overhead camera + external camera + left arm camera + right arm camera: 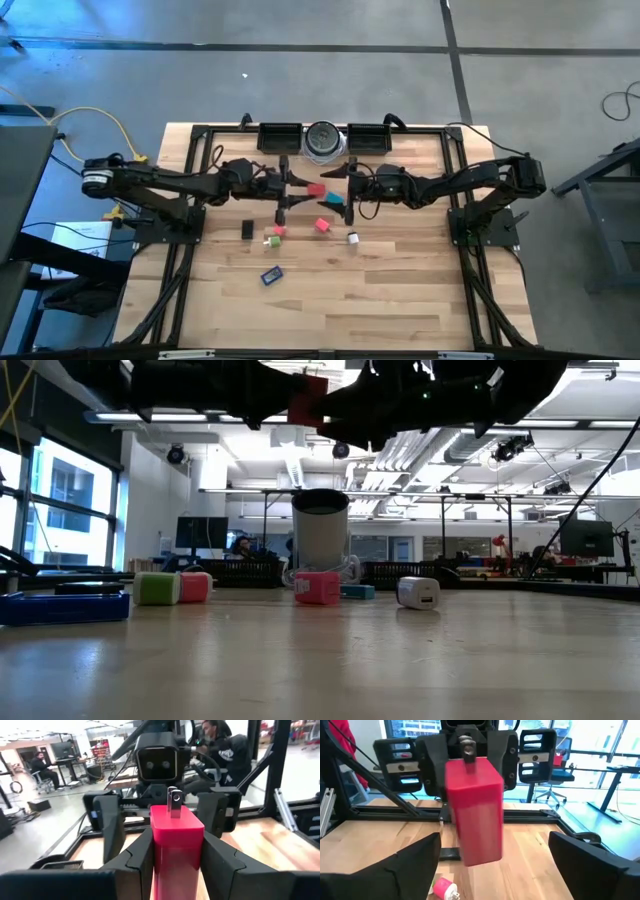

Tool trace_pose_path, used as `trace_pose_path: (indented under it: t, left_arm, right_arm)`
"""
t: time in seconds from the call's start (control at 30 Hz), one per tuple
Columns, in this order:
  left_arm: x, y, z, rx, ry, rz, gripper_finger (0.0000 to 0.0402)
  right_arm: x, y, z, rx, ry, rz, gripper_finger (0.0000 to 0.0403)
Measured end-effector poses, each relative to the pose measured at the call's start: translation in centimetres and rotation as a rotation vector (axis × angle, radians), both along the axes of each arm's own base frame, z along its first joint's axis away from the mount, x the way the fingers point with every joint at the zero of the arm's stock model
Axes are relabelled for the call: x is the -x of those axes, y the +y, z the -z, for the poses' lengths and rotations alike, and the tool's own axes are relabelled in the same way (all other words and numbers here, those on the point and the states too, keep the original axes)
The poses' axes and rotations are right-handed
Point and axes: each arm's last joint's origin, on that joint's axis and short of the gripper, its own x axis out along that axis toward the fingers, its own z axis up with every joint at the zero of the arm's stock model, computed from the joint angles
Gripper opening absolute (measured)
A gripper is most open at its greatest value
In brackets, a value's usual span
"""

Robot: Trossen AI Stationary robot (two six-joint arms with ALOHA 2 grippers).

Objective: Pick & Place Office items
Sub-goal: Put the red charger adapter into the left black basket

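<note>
My left gripper (175,865) clamps the red charger block (176,845) above mid-table, prongs aimed up; my right gripper's jaws hang wide open just beside it, directly opposite and nearest.

One camera hangs above me, looking straight down on the whole table (330,290). Another sits at table height, facing level across it into the room. My two wrist cameras face each other at close range, both filled by the same red block (176,845).
</note>
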Motion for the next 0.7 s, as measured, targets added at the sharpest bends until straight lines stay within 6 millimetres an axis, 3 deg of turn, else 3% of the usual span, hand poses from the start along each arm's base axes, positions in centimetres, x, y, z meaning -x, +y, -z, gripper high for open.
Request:
trace_pose_path:
  t: [0.2, 0.7]
  left_arm:
    - [0.5, 0.7, 0.4, -0.016, 0.077, -0.096, 0.0116]
    - [1.6, 5.5, 0.9, -0.023, 0.141, -0.336, 0.0116]
  right_arm:
    - [0.2, 0.0, 0.1, 0.006, 0.038, -0.001, 0.034]
    - [1.0, 0.4, 1.2, -0.001, 0.228, -0.005, 0.0316]
